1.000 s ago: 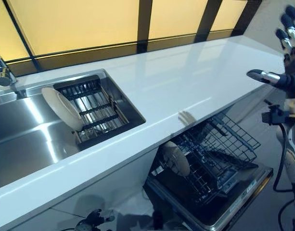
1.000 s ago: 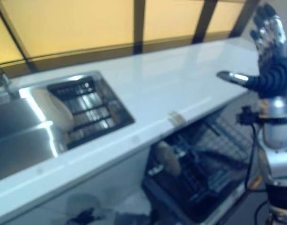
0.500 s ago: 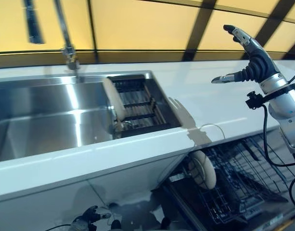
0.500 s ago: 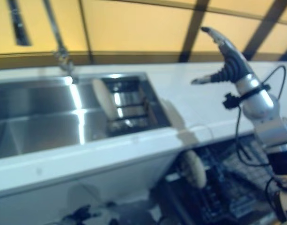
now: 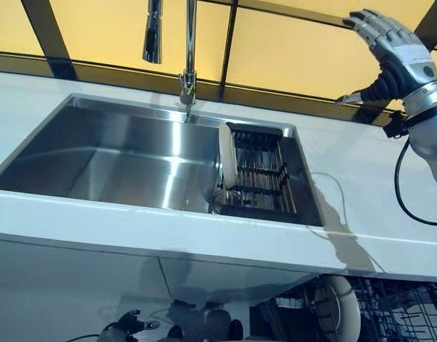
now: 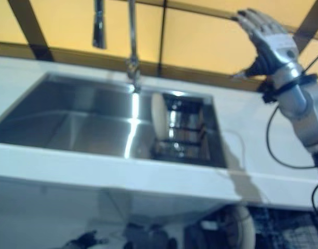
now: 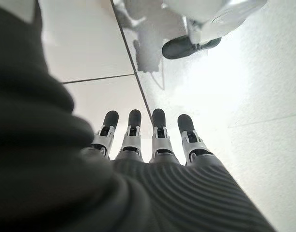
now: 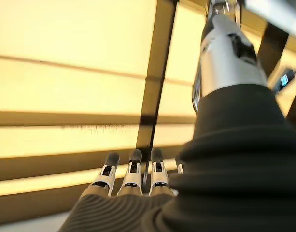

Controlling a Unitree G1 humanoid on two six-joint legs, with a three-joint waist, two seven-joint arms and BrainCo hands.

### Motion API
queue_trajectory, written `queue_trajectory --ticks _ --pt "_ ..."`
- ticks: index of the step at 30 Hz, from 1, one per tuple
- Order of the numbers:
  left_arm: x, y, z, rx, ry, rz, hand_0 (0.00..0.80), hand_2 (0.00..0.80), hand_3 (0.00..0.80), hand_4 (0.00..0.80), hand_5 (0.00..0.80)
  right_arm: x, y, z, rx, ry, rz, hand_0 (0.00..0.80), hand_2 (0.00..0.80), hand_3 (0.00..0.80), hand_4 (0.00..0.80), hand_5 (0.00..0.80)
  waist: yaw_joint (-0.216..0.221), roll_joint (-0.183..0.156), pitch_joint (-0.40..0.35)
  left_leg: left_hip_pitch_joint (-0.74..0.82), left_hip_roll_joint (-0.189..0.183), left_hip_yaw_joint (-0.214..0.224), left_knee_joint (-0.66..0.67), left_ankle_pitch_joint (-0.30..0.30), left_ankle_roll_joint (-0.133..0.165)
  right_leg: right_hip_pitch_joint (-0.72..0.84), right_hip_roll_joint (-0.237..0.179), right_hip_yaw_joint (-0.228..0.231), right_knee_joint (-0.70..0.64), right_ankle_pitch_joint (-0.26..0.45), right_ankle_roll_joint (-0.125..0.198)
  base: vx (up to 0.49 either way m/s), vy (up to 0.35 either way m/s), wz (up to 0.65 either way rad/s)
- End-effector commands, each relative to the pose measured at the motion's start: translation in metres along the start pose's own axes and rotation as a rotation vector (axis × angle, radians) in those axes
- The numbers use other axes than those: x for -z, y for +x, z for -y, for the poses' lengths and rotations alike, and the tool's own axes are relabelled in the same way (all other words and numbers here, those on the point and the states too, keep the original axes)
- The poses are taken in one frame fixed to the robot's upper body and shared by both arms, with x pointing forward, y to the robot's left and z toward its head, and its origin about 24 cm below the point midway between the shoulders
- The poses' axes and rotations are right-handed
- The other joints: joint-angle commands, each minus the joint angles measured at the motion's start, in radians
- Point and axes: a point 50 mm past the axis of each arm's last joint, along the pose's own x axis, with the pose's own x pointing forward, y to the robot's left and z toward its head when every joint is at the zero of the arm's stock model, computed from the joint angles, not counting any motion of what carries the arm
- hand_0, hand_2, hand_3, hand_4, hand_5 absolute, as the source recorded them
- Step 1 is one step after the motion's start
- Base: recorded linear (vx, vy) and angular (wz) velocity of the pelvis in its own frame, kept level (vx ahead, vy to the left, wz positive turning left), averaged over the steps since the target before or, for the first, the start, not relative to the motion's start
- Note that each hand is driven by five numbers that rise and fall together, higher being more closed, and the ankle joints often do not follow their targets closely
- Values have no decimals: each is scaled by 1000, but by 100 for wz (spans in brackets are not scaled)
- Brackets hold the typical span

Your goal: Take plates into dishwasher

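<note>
Likely stiff, slick and breakable, plate point(image 5: 227, 154) on edge in sink point(image 5: 118, 153) rack point(image 5: 261, 171), best pinched at top rim; right hand point(image 5: 389, 53) spread, empty, well above sink; left hand point(image 7: 148, 140) straight-fingered, empty.

No text, label, number or sign can be read in any of the views.
</note>
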Motion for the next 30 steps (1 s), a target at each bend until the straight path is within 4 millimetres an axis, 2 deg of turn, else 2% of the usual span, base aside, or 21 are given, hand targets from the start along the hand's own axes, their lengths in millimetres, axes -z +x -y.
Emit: queue_trajectory --ticks 1,9,14,17,23,30 --pt "-13 0 -18 -47 21 63 0 0 0 0 0 -5 12 34 83 -97 76 0 0 0 0 0 41 10 -29 55 -63 65 -23 -72 89 -98 -16 39 143 -21 58 93 -198 31" --pt "-6 -2 -14 -19 28 60 0 0 0 0 0 -24 16 25 -66 -280 233 0 0 0 0 0 62 2 -45 59 -34 109 -28 -69 65 -25 -4 -14 78 -43 40 70 -155 18" --pt "-1 -4 -8 -8 43 61 0 0 0 0 0 -39 20 30 -140 -407 362 0 0 0 0 0 75 -6 -53 52 -14 137 -33 -54 42 11 10 -47 40 -52 23 42 -119 17" --pt "1 -4 -8 -6 49 55 0 0 0 0 0 -47 23 32 -157 -416 410 0 0 0 0 0 77 -8 -57 46 -7 141 -34 -46 34 19 16 -57 28 -54 18 35 -98 12" --pt "0 -4 -4 10 43 55 0 0 0 0 0 -77 24 20 -253 -476 576 0 0 0 0 0 92 -5 -62 31 8 147 -31 -30 15 36 32 -71 0 -58 3 28 -66 14" --pt "-2 -3 4 29 47 58 0 0 0 0 0 -93 25 3 -343 -520 665 0 0 0 0 0 100 -1 -61 19 19 159 -17 -25 4 48 38 -83 -2 -71 -9 19 -36 7"
